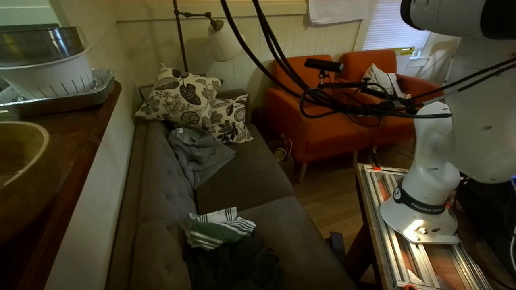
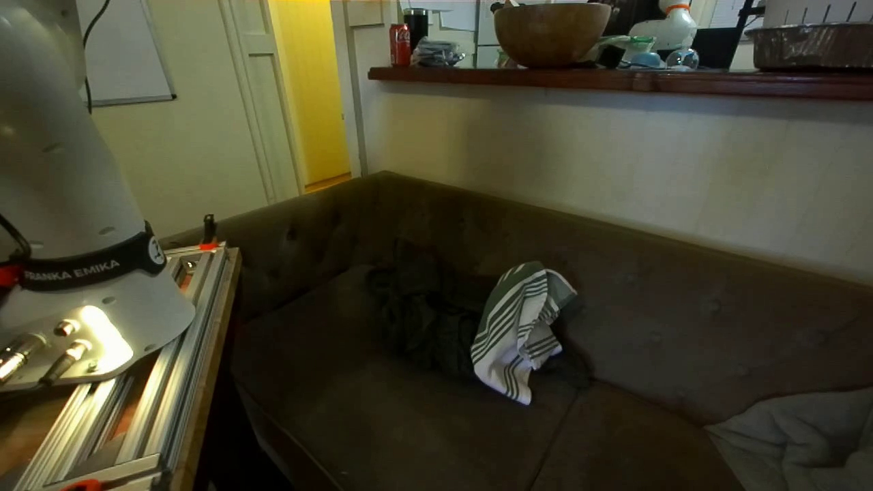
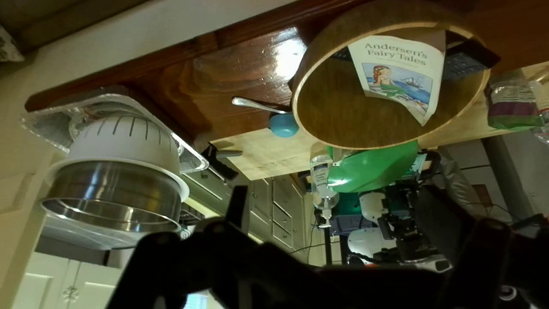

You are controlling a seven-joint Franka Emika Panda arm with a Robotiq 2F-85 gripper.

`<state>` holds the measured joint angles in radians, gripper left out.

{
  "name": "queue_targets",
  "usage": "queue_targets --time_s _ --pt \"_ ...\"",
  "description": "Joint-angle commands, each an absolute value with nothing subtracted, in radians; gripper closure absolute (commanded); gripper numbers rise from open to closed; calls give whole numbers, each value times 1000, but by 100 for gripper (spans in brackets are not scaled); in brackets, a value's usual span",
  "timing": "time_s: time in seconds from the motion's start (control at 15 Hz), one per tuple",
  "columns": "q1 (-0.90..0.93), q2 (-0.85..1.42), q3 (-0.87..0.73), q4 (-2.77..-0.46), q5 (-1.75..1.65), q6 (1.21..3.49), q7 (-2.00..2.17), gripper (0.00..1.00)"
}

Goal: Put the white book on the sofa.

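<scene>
The white book [image 3: 396, 71] has a white cover with the title "Andersen's Fairy Tales" and a mermaid picture. In the wrist view it leans inside the wooden bowl [image 3: 309, 81] on the counter; it does not show in the exterior views. The bowl is in both exterior views [image 1: 28, 193] [image 2: 552, 35]. The dark grey-brown sofa is in both exterior views [image 1: 250, 173] [image 2: 382, 416], below the counter. My gripper [image 3: 334, 193] is in the wrist view only, fingers wide apart with nothing between them. The book lies beyond the fingertips, towards the upper right of the picture.
A dark remote-like thing [image 3: 465, 60] shares the bowl. A colander with a steel pot [image 3: 113, 193] stands in a foil tray beside it. A blue spoon [image 3: 283, 124] and a soap bottle [image 3: 321, 180] are near the bowl. A striped towel [image 2: 522, 327] and floral pillows [image 1: 181, 96] lie on the sofa.
</scene>
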<state>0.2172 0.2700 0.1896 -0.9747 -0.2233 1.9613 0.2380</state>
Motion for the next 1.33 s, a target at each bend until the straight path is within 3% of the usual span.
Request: queue_targets --time_s 0.0,0.53,1.13,1.27 --pt "266 408 174 -810 -251 2018 73 0" --pt "304 699 279 -530 -190 2019 -364 0" --pt "378 791 216 -462 -121 1853 -564 0" --pt "370 755 216 -538 -146 1891 -515 0"
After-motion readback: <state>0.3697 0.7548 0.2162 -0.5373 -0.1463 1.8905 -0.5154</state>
